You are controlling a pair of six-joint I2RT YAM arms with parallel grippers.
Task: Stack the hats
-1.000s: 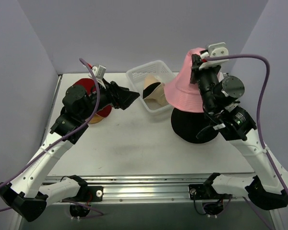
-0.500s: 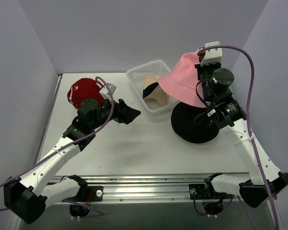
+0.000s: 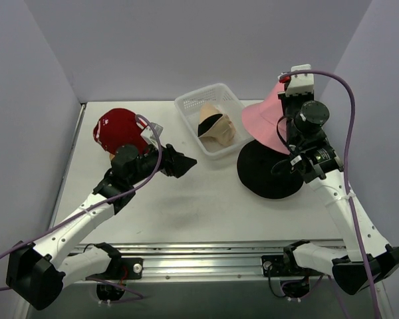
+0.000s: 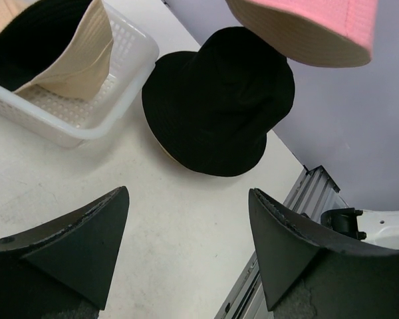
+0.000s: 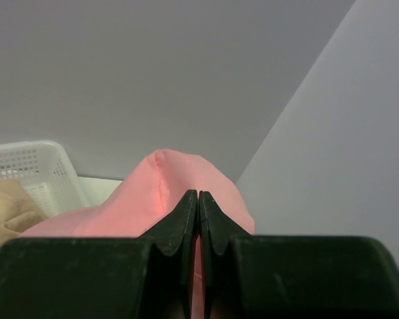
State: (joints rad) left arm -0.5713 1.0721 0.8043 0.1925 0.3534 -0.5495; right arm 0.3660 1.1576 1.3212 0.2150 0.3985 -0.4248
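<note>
My right gripper (image 5: 199, 194) is shut on the crown of the pink bucket hat (image 3: 263, 123), which hangs in the air over the black bucket hat (image 3: 266, 174) lying at the right of the table. In the left wrist view the pink bucket hat (image 4: 306, 30) hovers just above the black bucket hat (image 4: 219, 100), apart from it. The tan bucket hat (image 3: 216, 126) lies in the basket. A red cap (image 3: 116, 129) sits at the far left. My left gripper (image 3: 179, 163) stands open and empty over the table's middle, right of the red cap.
The white mesh basket (image 3: 193, 101) stands at the back centre, between the two arms. Grey walls close in the back and both sides. A metal rail (image 3: 199, 249) runs along the near table edge.
The right arm has swung the pink bucket hat right and down, over the black hat. The left arm has drawn back and lowered, uncovering the red cap.
</note>
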